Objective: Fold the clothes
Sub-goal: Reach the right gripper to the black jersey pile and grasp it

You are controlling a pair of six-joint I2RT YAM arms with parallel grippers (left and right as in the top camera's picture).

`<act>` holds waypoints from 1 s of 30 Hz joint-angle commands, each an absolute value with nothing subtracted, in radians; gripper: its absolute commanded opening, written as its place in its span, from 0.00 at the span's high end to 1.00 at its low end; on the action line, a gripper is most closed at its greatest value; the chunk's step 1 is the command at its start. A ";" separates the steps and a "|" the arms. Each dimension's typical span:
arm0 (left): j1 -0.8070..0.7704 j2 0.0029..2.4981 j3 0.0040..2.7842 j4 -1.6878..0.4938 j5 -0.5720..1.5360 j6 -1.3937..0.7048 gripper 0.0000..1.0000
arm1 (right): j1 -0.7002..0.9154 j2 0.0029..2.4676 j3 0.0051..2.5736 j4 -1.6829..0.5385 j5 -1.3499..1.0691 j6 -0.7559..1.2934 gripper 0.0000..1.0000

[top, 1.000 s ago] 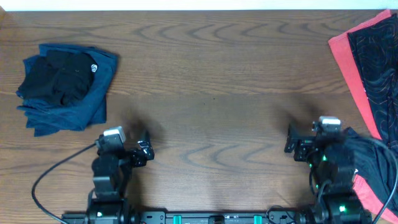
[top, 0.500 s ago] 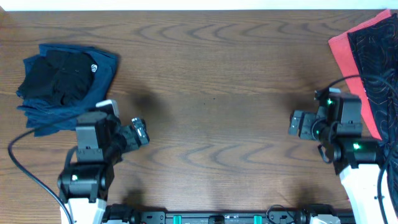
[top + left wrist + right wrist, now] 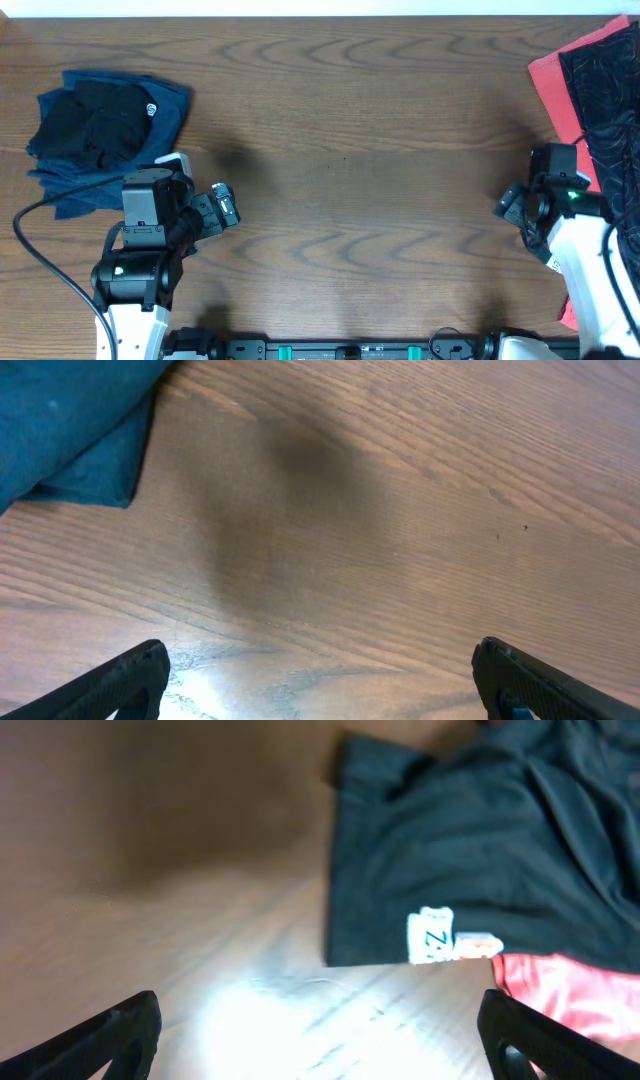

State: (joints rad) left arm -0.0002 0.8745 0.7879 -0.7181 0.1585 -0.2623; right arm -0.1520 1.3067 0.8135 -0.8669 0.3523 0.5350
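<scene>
A black garment with thin orange contour lines (image 3: 610,95) lies on a red garment (image 3: 552,85) at the table's right edge. In the right wrist view the black garment (image 3: 480,840) shows a white label (image 3: 430,935), with red cloth (image 3: 570,1000) under it. My right gripper (image 3: 510,205) is open and empty, just left of this pile; it also shows in the right wrist view (image 3: 320,1040). My left gripper (image 3: 225,208) is open and empty over bare wood; it also shows in the left wrist view (image 3: 320,680).
A folded pile of blue cloth (image 3: 140,150) with a black garment (image 3: 95,125) on top sits at the far left; its blue corner (image 3: 70,420) shows in the left wrist view. A black cable (image 3: 40,250) runs from the left arm. The wooden table (image 3: 340,120) stretches between the piles.
The left arm has come up from its low pose near the front edge. The right gripper has moved right toward the red and black pile. The left arm has shifted slightly left.
</scene>
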 commanded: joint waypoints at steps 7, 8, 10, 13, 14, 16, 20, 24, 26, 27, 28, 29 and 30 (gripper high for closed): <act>0.004 0.875 0.804 -0.721 0.172 -0.260 0.02 | -0.254 1.417 0.714 -0.808 0.389 0.606 0.01; 0.004 0.875 0.804 -0.721 0.172 -0.260 0.02 | -0.260 1.421 0.704 -0.799 0.390 0.606 0.01; 0.004 0.875 0.804 -0.721 0.172 -0.260 0.02 | -0.272 1.427 0.683 -0.775 0.395 0.606 0.01; 0.004 0.875 0.804 -0.721 0.172 -0.260 0.02 | -0.297 1.427 0.638 -0.715 0.396 0.606 0.02; 0.004 0.875 0.804 -0.721 0.172 -0.260 0.02 | -0.303 1.427 0.625 -0.697 0.396 0.606 0.02; 0.004 0.875 0.804 -0.721 0.172 -0.260 0.02 | -0.315 1.427 0.593 -0.653 0.396 0.606 0.04; 0.004 0.875 0.804 -0.721 0.172 -0.260 0.02 | -0.324 1.427 0.538 -0.591 0.396 0.606 0.08; 0.004 0.875 0.804 -0.721 0.172 -0.260 0.02 | -0.324 1.427 0.507 -0.542 0.392 0.606 0.23; 0.004 0.875 0.804 -0.721 0.172 -0.260 0.02 | -0.324 1.427 0.507 -0.538 0.393 0.606 0.32; 0.004 0.875 0.804 -0.721 0.172 -0.260 0.02 | -0.324 1.427 0.507 -0.538 0.393 0.606 0.33; 0.004 0.875 0.804 -0.721 0.172 -0.260 0.02 | -0.324 1.427 0.507 -0.538 0.393 0.605 0.37; 0.004 0.875 0.804 -0.721 0.172 -0.260 0.02 | -0.324 1.427 0.507 -0.539 0.396 0.605 0.41; 0.004 0.875 0.804 -0.721 0.172 -0.260 0.02 | -0.324 1.427 0.507 -0.540 0.398 0.606 0.48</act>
